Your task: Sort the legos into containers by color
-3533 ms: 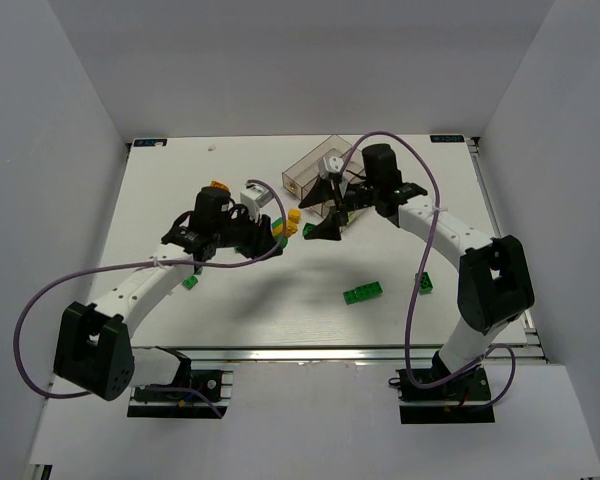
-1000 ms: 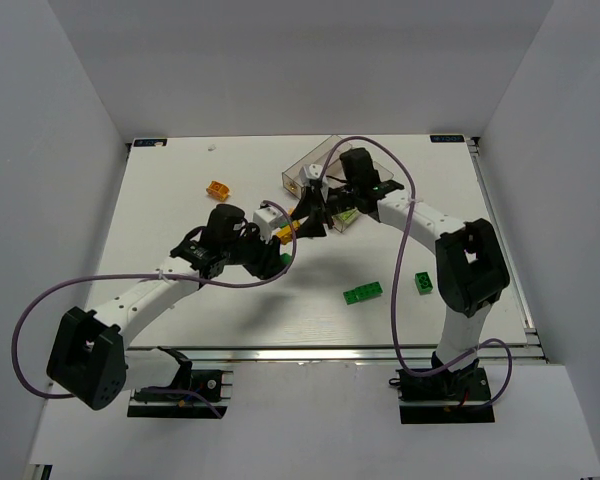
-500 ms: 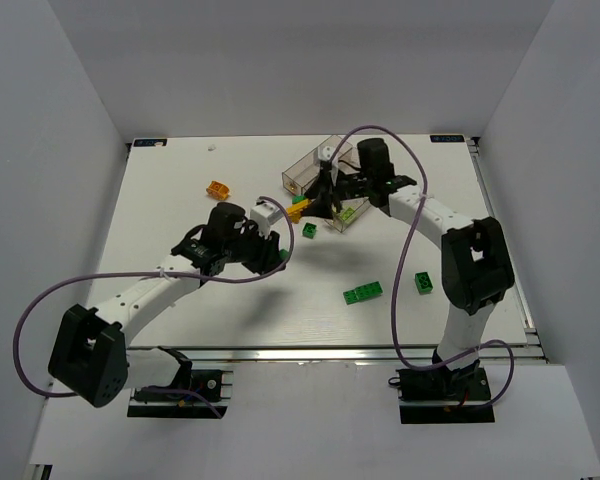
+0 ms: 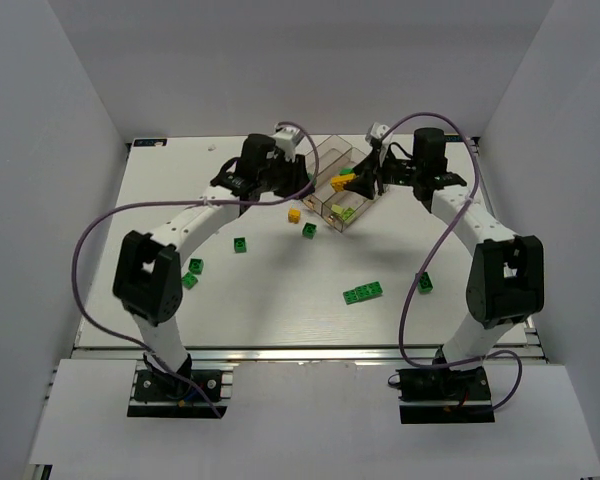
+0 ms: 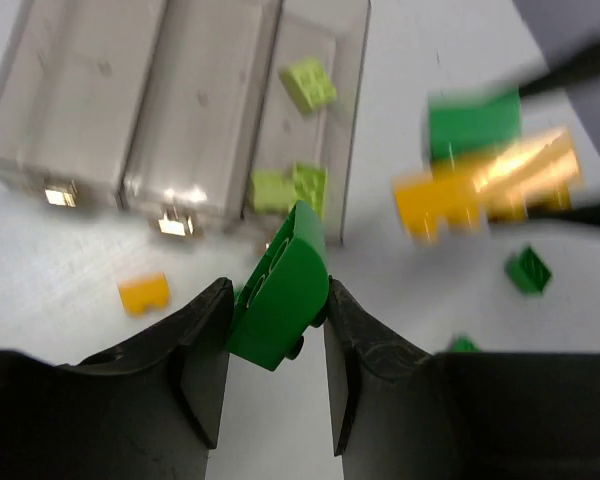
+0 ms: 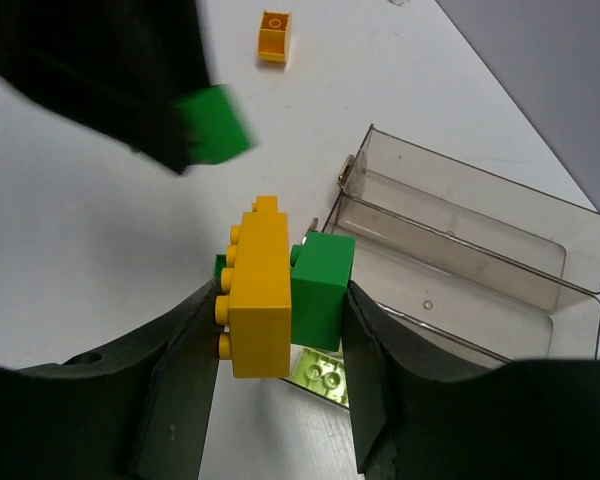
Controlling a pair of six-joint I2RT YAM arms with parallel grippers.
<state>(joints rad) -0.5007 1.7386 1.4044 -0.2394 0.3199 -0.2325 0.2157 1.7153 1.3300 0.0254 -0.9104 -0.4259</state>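
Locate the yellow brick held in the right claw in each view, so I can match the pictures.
Top external: yellow brick in the right claw, upper centre, seen against the tray.
Left wrist: blurred, right of centre, to the right of the tray.
Right wrist: centre of frame, between the claw's fingers.
Shared landmark: the clear tray.

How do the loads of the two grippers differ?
The left gripper pinches one dark green plastic brick; the right gripper pinches two, a long yellow brick joined to a shorter green brick. The left load is all green; the right load is partly yellow. Both hang near the clear plastic bins.
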